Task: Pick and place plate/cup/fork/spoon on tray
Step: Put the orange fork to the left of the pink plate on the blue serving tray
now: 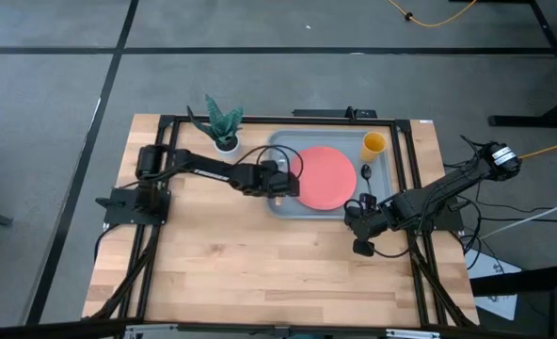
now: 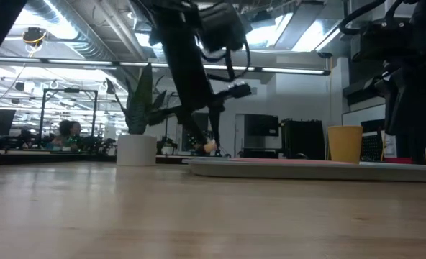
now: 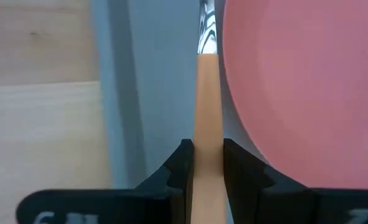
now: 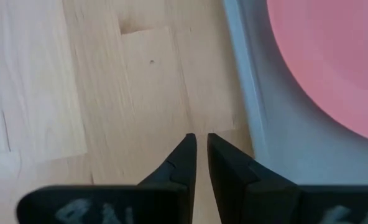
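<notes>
High view: we saw the plate [image 1: 324, 177], cup [image 1: 373, 144] and spoon [image 1: 366, 173] already on the tray [image 1: 280, 205], frame centre-right. Left tool [image 3: 204, 163] was clamped on the fork [image 3: 207, 118] over the tray's left strip w/ release pending. Right tool [image 4: 198, 158], nearly closed & empty, hung over the bench [image 4: 109, 93].

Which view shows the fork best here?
The left wrist view: the fork fills the frame, its tan handle clamped in the left pincer beside the plate. The high view hides it under that pincer; the low and right wrist views don't show it clearly.
</notes>
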